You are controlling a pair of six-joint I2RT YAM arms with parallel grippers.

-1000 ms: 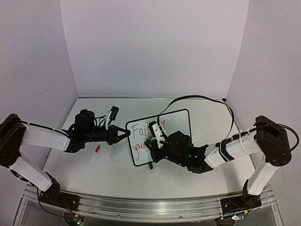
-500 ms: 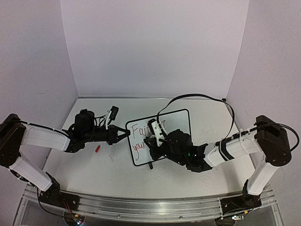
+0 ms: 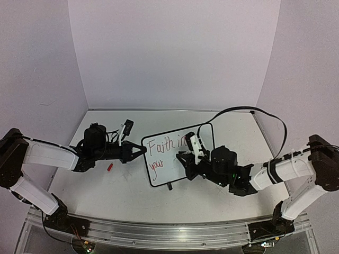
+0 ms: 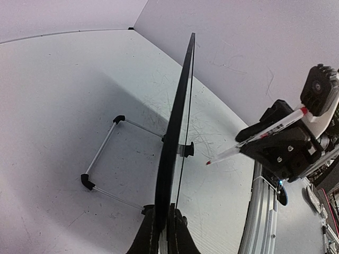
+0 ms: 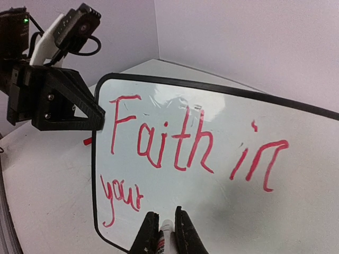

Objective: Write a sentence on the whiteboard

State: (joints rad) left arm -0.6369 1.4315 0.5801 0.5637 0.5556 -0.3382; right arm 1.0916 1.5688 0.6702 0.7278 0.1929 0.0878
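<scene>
Since a second ago the right gripper has swung toward 3 o'clock across the whiteboard, and its arm has drawn back the same way, uncovering lettering that it hid before. The left gripper has not shifted.

Red handwriting on the board reads "Faith in" on the upper line and a smaller "your" beneath it, at the 7 o'clock corner. The marker carries a red and black label, too small to read.

The whiteboard is a small white rectangle with a thin black frame and rounded corners. It sits about the middle of the table in the top view. In the left wrist view it is seen edge-on, propped up off the tabletop on a wire stand with black feet.

The left gripper's fingers are clenched on the board's 9 o'clock edge, as the right wrist view and its own camera both show. The right gripper is clamped on the marker. In the left wrist view the marker's red tip points at the written face but stands just apart from it.

A red cap lies on the table at 8 o'clock from the board, beyond the left gripper.
</scene>
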